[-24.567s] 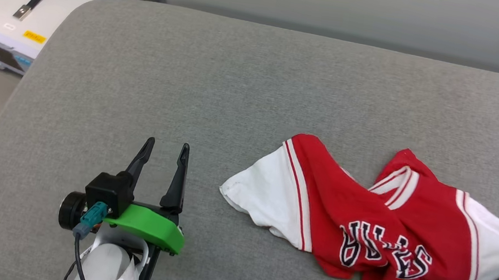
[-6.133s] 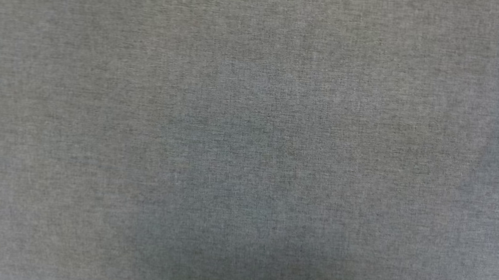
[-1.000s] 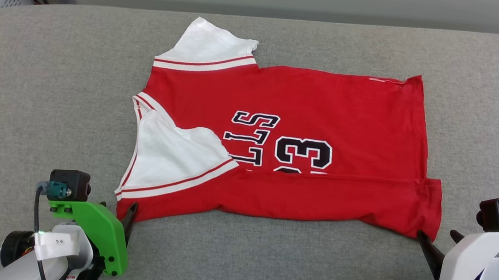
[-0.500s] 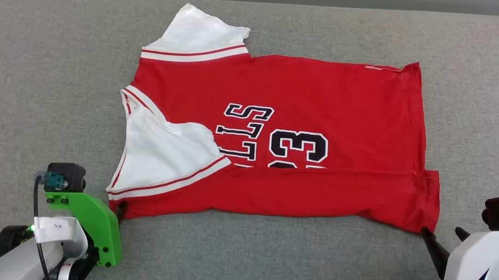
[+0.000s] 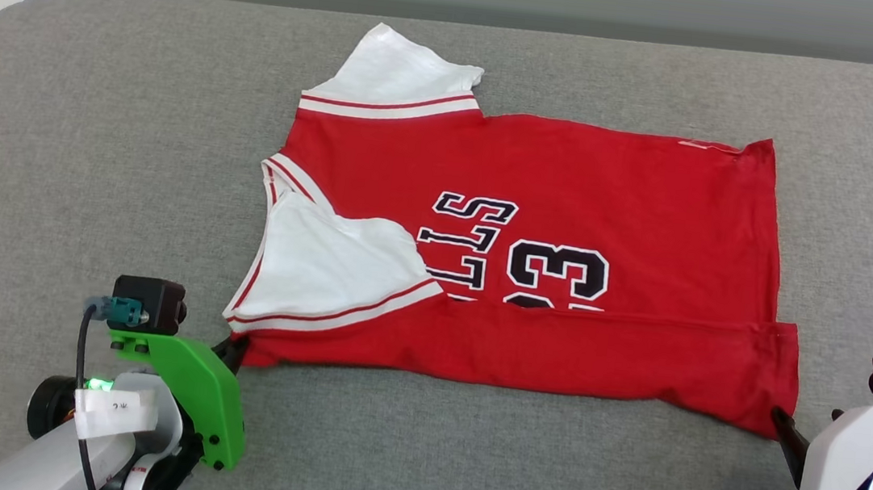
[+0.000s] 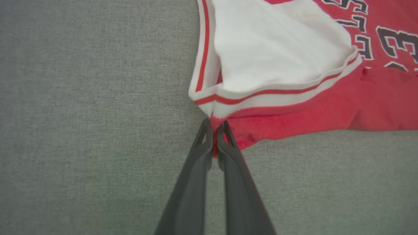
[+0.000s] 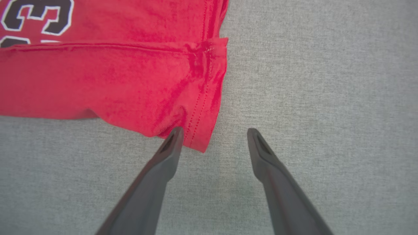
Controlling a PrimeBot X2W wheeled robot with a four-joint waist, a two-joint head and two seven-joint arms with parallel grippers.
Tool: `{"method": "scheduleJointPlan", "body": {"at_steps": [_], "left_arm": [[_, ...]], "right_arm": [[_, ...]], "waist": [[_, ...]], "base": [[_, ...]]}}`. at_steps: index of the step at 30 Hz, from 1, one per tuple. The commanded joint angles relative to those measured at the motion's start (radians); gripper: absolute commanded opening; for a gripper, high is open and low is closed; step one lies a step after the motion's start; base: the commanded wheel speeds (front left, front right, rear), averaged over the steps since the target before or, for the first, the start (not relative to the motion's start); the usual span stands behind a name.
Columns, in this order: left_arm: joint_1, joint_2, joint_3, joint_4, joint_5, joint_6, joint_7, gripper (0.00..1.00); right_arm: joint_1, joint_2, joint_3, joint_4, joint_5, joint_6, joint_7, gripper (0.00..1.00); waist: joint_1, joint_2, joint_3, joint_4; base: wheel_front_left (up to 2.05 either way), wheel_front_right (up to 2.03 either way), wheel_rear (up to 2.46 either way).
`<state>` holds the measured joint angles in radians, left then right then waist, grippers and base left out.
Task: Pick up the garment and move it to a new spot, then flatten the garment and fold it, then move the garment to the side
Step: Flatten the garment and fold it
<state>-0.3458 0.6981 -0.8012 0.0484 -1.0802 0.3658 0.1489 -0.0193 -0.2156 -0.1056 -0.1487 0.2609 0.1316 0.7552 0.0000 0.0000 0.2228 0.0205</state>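
- The garment [image 5: 571,202] lies spread on the grey fabric-covered tabletop [image 5: 88,160], neck end toward the robot's left and hem toward its right.
- Its near long edge is already turned up over the front in a strip. The near white sleeve [image 5: 337,267] is laid inward across the chest, while the far sleeve sticks out at the back.
- The left gripper [image 6: 214,125] is closed on the near left corner of that strip. In the left wrist view a sliver of red cloth sits pinched between the two dark fingers, just below the striped trim.
- The right gripper [image 7: 215,132] stands wide open at the near hem corner. One fingertip is at the edge of the cloth, the other is out over bare grey fabric, and the corner lies between them, not clamped.
- My guess at the reason: one hold at each end of the near edge lets it rise level for the next fold, so the right side should close first.
- The readable black, white-outlined print is "LLS" and a "3". The rest of the word and a second digit are covered by the sleeve and the strip.
- A white tag [image 5: 115,410] on the left arm carries marks too small to read.
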Motion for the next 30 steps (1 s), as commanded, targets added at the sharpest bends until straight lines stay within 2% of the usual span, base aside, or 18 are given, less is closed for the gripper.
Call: {"method": "scheduleJointPlan", "body": {"at_steps": [1, 8, 15, 16, 17, 18, 19, 20, 27, 30], "left_arm": [[0.005, 0.013, 0.002, -0.025, 0.019, 0.01, -0.004, 0.0], [0.001, 0.053, 0.006, -0.139, 0.043, 0.049, 0.007, 0.0], [-0.001, 0.066, 0.005, -0.172, 0.051, 0.055, 0.01, 0.0], [-0.001, 0.067, 0.004, -0.173, 0.05, 0.053, 0.012, 0.0], [0.0, 0.067, 0.004, -0.173, 0.049, 0.05, 0.013, 0.0], [0.0, 0.068, 0.003, -0.172, 0.047, 0.048, 0.014, 0.0], [0.001, 0.068, 0.002, -0.17, 0.046, 0.047, 0.016, 0.0], [0.0, 0.069, 0.0, -0.166, 0.046, 0.047, 0.02, 0.0], [0.001, 0.071, -0.008, -0.137, 0.045, 0.041, 0.029, 0.0], [0.015, 0.074, -0.023, -0.111, 0.037, 0.028, 0.042, 0.0]], "right_arm": [[-0.024, 0.003, -0.003, 0.016, -0.014, -0.001, -0.01, 1.0], [-0.069, 0.025, -0.007, 0.119, -0.031, -0.001, -0.022, 1.0], [-0.094, 0.035, 0.007, 0.199, -0.029, -0.001, -0.028, 1.0], [-0.096, 0.04, 0.009, 0.211, -0.018, -0.001, -0.026, 0.95], [-0.098, 0.045, 0.01, 0.222, -0.005, -0.001, -0.023, 0.58], [-0.101, 0.045, 0.011, 0.235, 0.003, -0.001, -0.02, 0.29], [-0.102, 0.037, 0.015, 0.243, 0.0, -0.001, -0.02, 0.11], [-0.104, 0.027, 0.02, 0.251, -0.004, -0.001, -0.02, 0.0], [-0.117, -0.005, 0.013, 0.261, 0.018, -0.001, -0.028, 0.0], [-0.103, -0.039, 0.005, 0.243, 0.044, -0.001, -0.011, 0.0]], "waist": [[0.0, 0.0, -0.003, 0.015], [0.0, 0.0, 0.02, 0.036], [0.0, 0.0, 0.04, 0.044], [0.0, 0.0, 0.042, 0.044], [0.0, 0.0, 0.043, 0.044], [0.0, 0.0, 0.045, 0.043], [0.0, 0.0, 0.046, 0.043], [0.0, 0.0, 0.046, 0.043], [0.0, 0.0, 0.029, 0.039], [0.0, 0.0, -0.005, 0.035]], "base": [[0.0, 0.0, 0.0], [0.0, 0.0, 0.0], [0.0, 0.0, 0.0], [0.0, 0.0, 0.0], [0.0, 0.0, 0.0], [0.0, 0.0, 0.0], [0.0, 0.0, 0.0], [0.0, 0.0, 0.0], [0.0, 0.0, 0.0], [0.0, 0.0, 0.0]]}}
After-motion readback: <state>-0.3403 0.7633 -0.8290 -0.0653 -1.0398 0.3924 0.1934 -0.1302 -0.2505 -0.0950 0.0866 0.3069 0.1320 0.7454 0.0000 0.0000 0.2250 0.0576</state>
